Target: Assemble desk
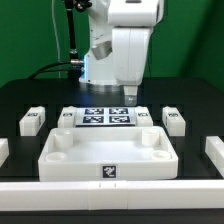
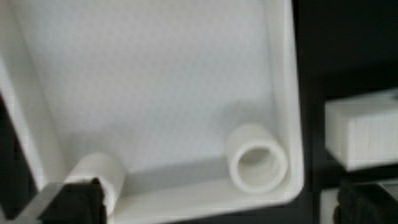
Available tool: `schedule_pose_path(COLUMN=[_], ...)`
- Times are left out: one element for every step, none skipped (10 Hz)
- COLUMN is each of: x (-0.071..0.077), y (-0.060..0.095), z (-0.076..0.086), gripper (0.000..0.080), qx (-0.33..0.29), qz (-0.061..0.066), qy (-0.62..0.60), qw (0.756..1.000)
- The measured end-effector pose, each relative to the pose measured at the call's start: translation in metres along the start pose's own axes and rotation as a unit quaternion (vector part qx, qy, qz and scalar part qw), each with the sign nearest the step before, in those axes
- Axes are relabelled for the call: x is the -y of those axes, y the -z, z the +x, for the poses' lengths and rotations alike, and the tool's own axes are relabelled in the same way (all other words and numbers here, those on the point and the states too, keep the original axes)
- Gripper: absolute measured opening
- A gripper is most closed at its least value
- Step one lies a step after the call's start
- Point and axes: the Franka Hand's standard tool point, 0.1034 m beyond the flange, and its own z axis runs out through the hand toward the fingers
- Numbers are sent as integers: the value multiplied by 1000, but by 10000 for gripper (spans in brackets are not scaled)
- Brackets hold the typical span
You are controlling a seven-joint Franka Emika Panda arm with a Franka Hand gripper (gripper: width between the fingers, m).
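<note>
Well, from where I stand the big white slab (image 1: 110, 155) sits in the lower middle of the exterior frame. It lies flat on the black desk (image 1: 20, 105), rim up, with round sockets in its corners and a small tag on its near wall. Just behind it lies the marker board (image 1: 105, 117). A square white leg (image 1: 33, 122) rests at middle left and another leg (image 1: 173, 122) at middle right (both apart from the slab). More white pieces are cut off by the frame's two side edges. The robot arm (image 1: 125, 45) fills the upper middle, and its pincer (image 1: 130, 96) hangs above the right end of the slab, clear of it. In the wrist view one corner socket (image 2: 262, 165) stands as a short round tube against the slab's raised rim. Dark finger parts show far apart there, so the pincer is spread wide with nothing in it
</note>
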Motion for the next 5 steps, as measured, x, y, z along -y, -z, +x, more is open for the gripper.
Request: schedule_pose_path(x=[5,8,11,15,19], y=[-9,-19,-31,-44,-57], z=[-14,-20,-27,-35,-40], gripper=[650,650,650,650,650], qx=[-2,-4,-7,-9,-12], qz=[2,8,13,20,29], qy=[65,64,65,60,56], qw=[998,998,998,998,998])
